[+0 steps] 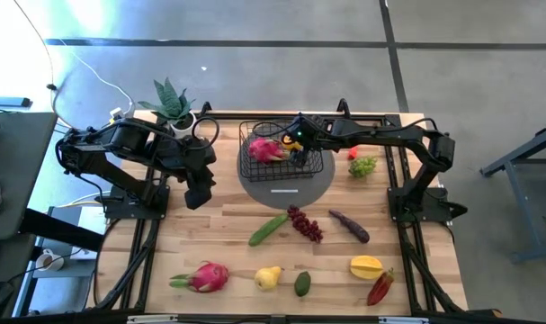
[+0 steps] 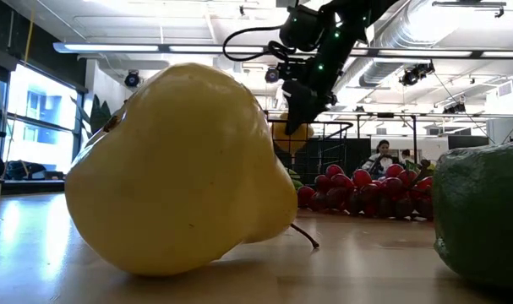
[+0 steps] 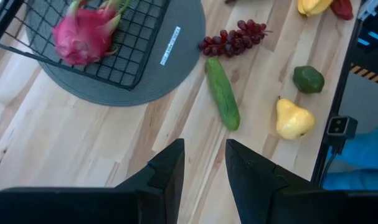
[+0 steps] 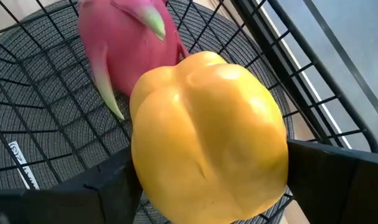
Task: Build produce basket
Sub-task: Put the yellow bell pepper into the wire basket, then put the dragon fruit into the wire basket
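The black wire-mesh basket [image 1: 255,166] stands on a round grey mat [image 1: 286,191] at the table's far middle. A pink dragon fruit [image 1: 265,149] lies in it and also shows in the right wrist view [image 4: 123,43]. My right gripper [image 1: 299,151] is over the basket's right half, shut on a yellow-orange lobed fruit [image 4: 207,137]. My left gripper [image 1: 199,191] hangs open and empty left of the basket; in its wrist view [image 3: 204,168] the fingers stand over bare wood. My right gripper pinches the yellow-orange fruit by its two opposite sides [image 4: 145,174] between its two fingers [image 4: 104,183]. The fingers come from above, pointing down. The fruit sits inside the basket's rim, beside the dragon fruit; whether it touches the mesh floor I cannot tell.
On the near half of the table lie a cucumber [image 1: 268,229], purple grapes [image 1: 306,223], a dark purple vegetable [image 1: 349,226], a starfruit [image 1: 366,266], a red chilli [image 1: 380,287], an avocado [image 1: 302,283], a pear [image 1: 269,277] and a second dragon fruit [image 1: 205,276]. Green grapes [image 1: 362,166] lie right of the basket. A potted plant [image 1: 172,103] stands far left.
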Controlling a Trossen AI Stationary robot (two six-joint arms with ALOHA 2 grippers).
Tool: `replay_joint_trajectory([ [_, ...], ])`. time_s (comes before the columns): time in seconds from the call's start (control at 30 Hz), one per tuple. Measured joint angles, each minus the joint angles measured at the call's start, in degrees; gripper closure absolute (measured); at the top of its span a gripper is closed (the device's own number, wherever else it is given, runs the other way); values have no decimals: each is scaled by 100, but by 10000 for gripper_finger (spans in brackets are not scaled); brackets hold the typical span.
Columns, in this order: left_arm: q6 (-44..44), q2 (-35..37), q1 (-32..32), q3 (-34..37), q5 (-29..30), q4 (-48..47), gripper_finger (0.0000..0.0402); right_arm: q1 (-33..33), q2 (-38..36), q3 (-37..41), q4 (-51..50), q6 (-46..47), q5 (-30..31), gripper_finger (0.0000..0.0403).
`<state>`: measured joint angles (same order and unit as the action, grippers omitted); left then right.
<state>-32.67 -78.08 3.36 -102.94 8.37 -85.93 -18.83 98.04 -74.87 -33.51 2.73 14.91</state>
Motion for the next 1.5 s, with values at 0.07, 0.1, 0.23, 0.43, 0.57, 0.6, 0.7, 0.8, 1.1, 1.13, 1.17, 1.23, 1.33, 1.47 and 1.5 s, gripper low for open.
replay_joint_trajectory([
  [0.07,-17,0,1,0,16,0,296,-30,0,0,-45,58,-31,91],
  [0.1,-17,0,0,0,21,0,296,-52,0,0,-79,122,-47,91],
  [0.23,-81,0,2,0,47,0,296,-186,0,0,-104,137,-129,91],
  [0.43,-188,0,0,0,157,0,296,-415,0,0,-128,335,-679,77],
  [0.57,-281,0,2,0,260,0,296,-467,0,0,-176,302,-666,38],
  [0.6,-287,0,2,0,264,0,296,-476,0,0,-188,263,-658,26],
  [0.7,-334,0,2,0,276,0,296,-483,0,0,-206,124,-646,7],
  [0.8,-505,0,2,0,279,0,296,-481,-2,0,-204,-22,-468,10],
  [1.1,-661,0,9,0,101,0,276,-477,-2,-414,-996,301,-403,10],
  [1.13,-670,0,9,0,75,0,269,-477,-2,-495,-1106,391,-441,10],
  [1.17,-676,0,9,-1,36,0,261,-477,-4,-567,-1203,491,-458,10],
  [1.23,-679,0,9,0,-67,-2,243,-475,-6,-714,-1468,662,-502,10],
  [1.33,-679,0,9,0,-199,-38,211,-452,-8,-900,-1726,850,-556,10],
  [1.47,-675,0,9,0,-315,-193,168,-362,-9,-1035,-1864,1007,-559,10],
  [1.5,-673,0,9,0,-349,-243,158,-328,-9,-1066,-1867,1075,-571,10],
])
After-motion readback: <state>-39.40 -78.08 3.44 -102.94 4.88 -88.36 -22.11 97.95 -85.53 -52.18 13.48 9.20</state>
